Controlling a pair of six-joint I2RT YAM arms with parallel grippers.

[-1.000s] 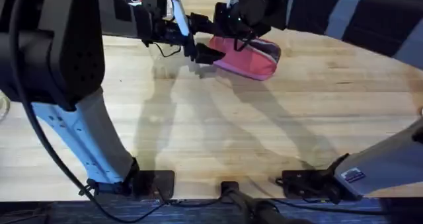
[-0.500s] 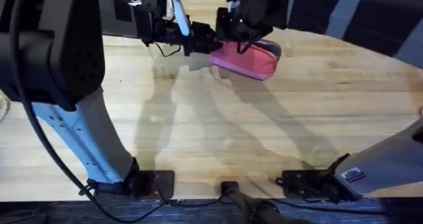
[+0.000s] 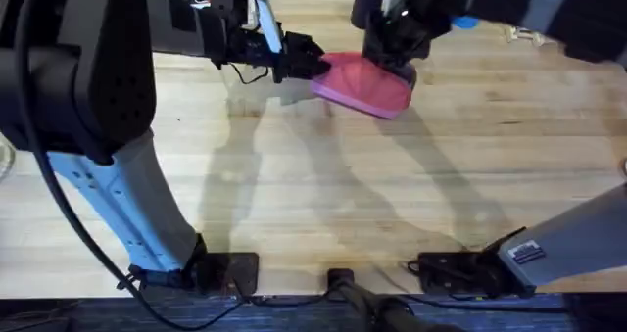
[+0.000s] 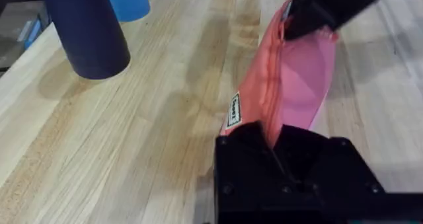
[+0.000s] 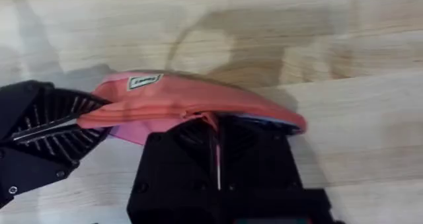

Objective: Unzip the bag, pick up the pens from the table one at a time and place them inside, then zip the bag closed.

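L arm reaches from the near-L base far across the table [image 3: 323,195]; left gripper [image 3: 306,58] is clamped on the near-L end of the bag [image 3: 364,85]. R arm comes in over the far edge, pointing down; right gripper [image 3: 394,50] is pinched on the zipper line at the bag's other end. Bag is held up toward the far edge, mid-table, long axis slanting L-R, zipper seam up. Two blue cups [image 4: 92,26] stand nearby.

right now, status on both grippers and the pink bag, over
Left gripper shut on the bag's near end. Right gripper shut on the zipper at the other end. Bag held up off the table. Nothing in the way.
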